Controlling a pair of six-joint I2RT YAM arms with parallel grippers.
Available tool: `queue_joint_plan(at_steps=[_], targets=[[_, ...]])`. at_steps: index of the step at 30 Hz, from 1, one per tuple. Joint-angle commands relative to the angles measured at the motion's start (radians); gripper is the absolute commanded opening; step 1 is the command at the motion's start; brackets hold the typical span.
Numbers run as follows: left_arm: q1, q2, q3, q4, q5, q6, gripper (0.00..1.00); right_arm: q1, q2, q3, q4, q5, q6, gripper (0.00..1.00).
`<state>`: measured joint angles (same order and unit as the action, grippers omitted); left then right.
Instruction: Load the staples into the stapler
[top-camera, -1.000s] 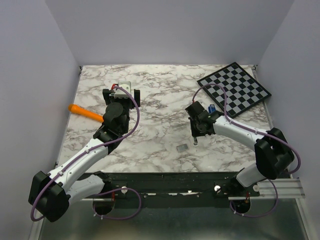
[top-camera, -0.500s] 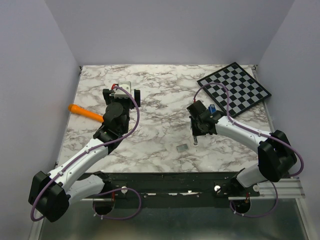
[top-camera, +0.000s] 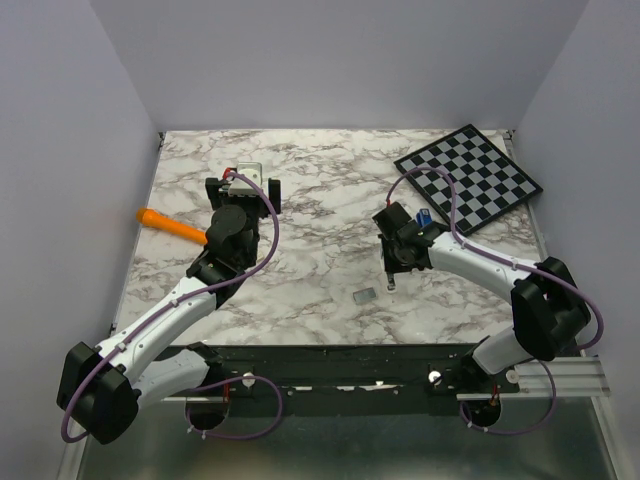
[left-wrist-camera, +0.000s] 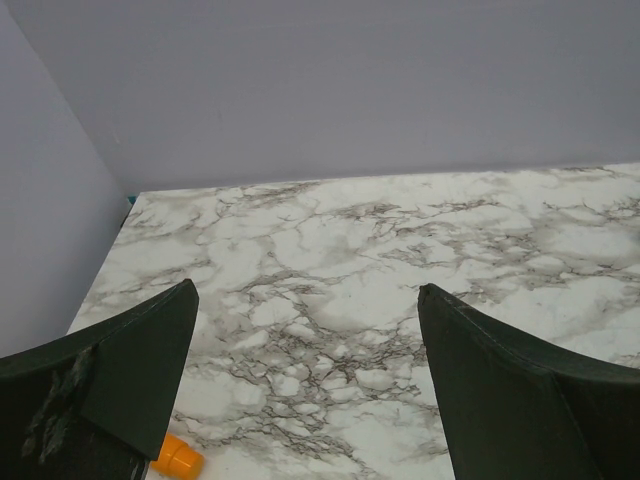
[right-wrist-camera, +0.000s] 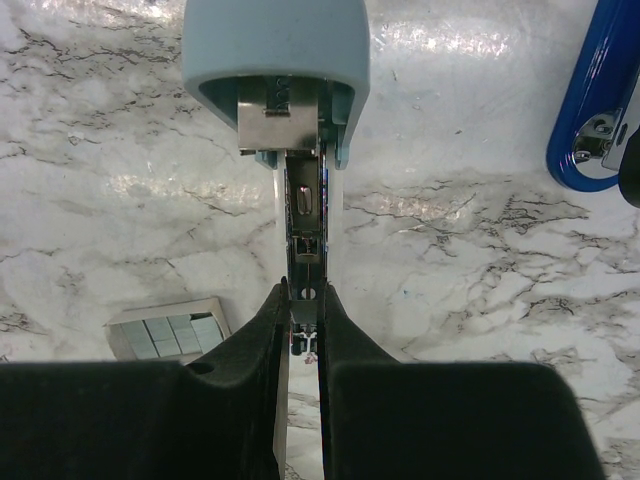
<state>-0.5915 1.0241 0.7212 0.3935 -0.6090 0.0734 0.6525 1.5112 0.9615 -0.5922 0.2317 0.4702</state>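
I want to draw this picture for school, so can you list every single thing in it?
table: one, white and grey marble, under everything
checkerboard: one, black and white, far right corner of the table
stick: one, orange, left side of the table beside the left arm
stapler: one, light blue top and light-coloured base, opened up, right of the middle
staples: one small block, silvery grey, flat on the table near the stapler, untouched
arms: two, white and black with purple cables, bases at the near edge
left pincer: one, dark, open and empty
right pincer: one, dark, shut on the stapler's metal channel
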Motion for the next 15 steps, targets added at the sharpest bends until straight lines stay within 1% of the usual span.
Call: queue_joint_plan(at_steps=[1, 7, 15], targets=[[-0.007, 0.001, -0.008, -0.007, 0.017, -0.009, 0.99, -0.005, 0.003, -0.010, 0.019, -0.022, -0.004, 0.17], [-0.007, 0.001, -0.008, -0.005, 0.017, -0.009, 0.99, -0.005, -0.017, 0.000, 0.019, -0.015, -0.008, 0.17], [-0.007, 0.002, -0.008, -0.007, 0.012, -0.006, 0.99, -0.005, 0.003, -0.007, 0.023, -0.008, -0.010, 0.17]])
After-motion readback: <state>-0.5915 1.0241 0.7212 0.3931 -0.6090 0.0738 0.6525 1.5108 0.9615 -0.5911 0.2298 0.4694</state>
